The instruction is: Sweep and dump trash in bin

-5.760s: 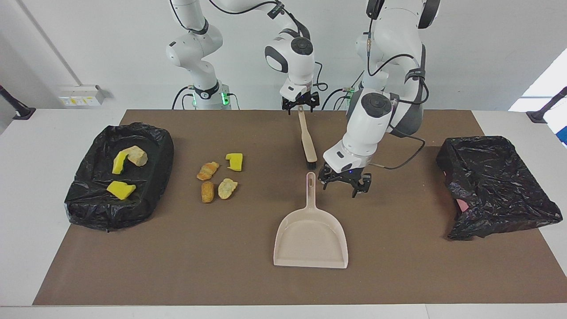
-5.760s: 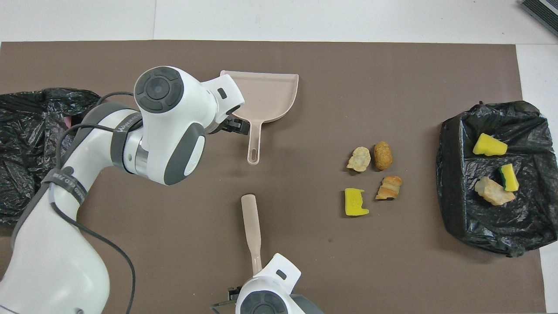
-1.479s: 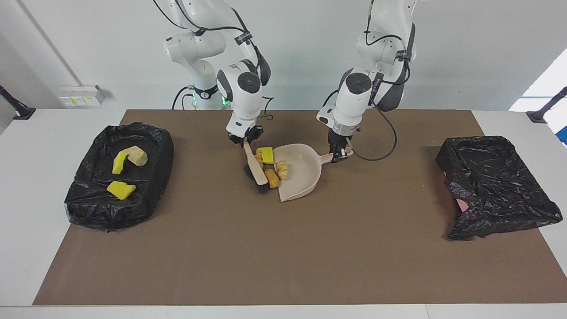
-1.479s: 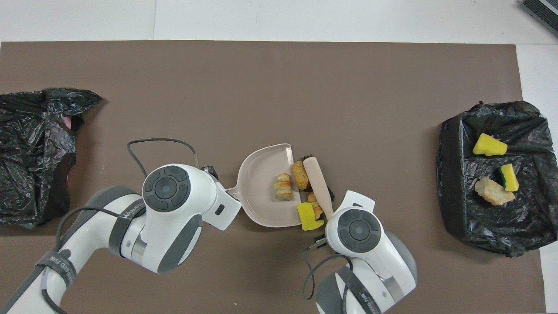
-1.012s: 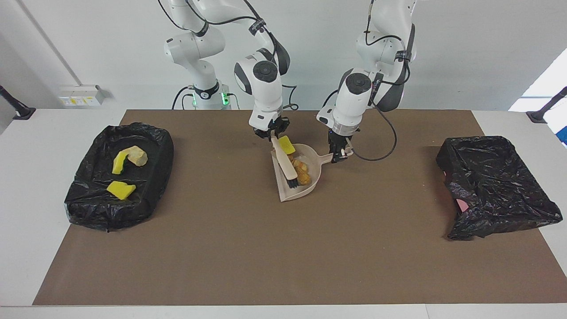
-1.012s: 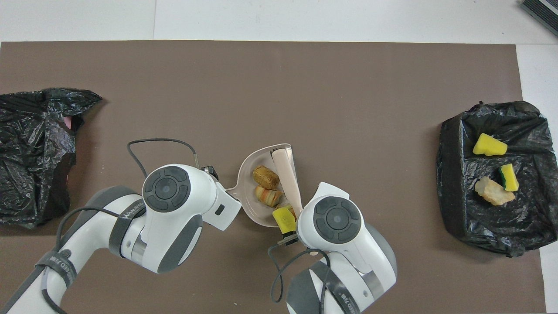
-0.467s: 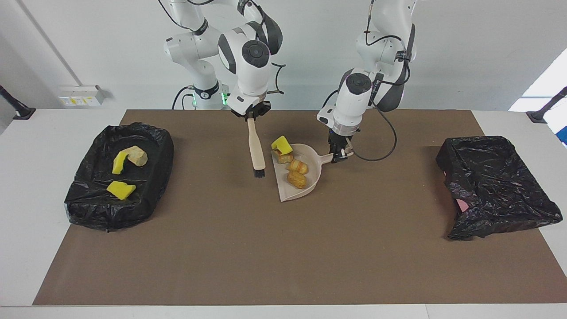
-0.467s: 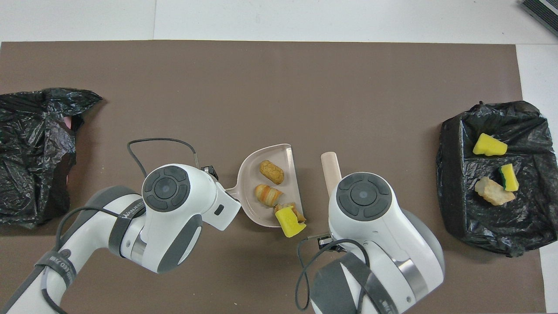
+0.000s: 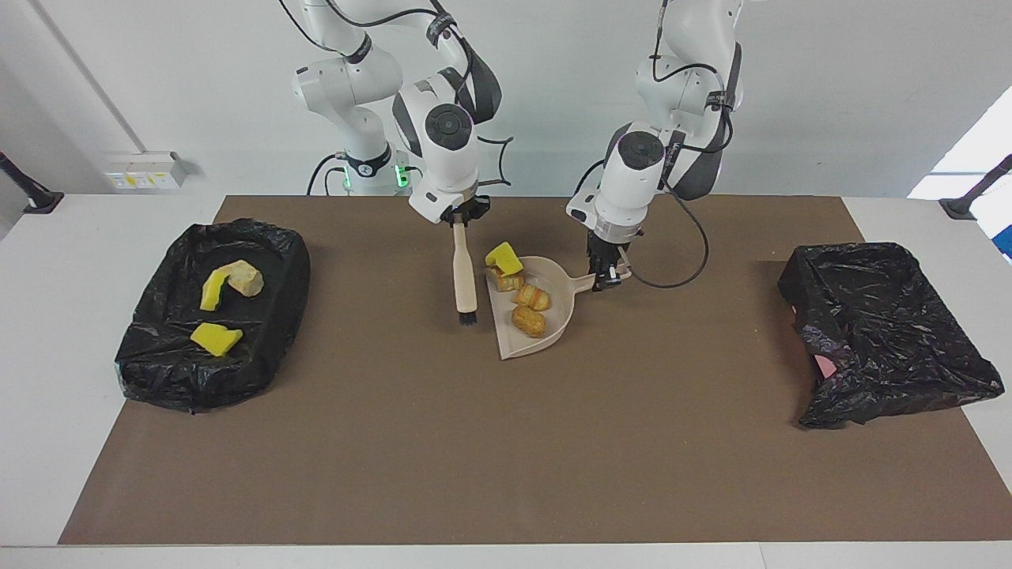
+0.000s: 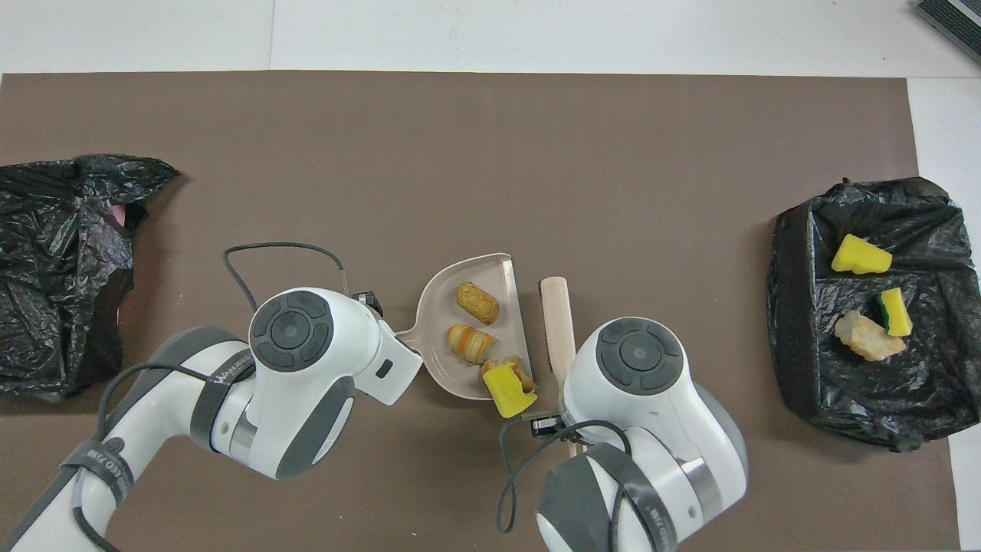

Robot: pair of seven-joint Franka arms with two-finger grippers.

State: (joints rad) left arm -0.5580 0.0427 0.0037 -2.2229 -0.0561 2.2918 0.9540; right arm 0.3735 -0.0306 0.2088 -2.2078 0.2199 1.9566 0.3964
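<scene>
While the dustpan (image 9: 531,316) handle is pinched by the left gripper (image 9: 607,278), four trash pieces (image 9: 523,297) are carried in it. The brush (image 9: 464,276) is pinched beside it by the right gripper (image 9: 459,219).

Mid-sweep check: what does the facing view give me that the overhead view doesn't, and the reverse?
Facing only: the right gripper shut on the brush handle and the left gripper shut on the dustpan handle; overhead, the arms' wrists cover both grips.
Overhead only: the yellow sponge chunk overhanging the dustpan's lip onto the mat.
Both: four scraps at the dustpan, three in the bin at the right arm's end.
</scene>
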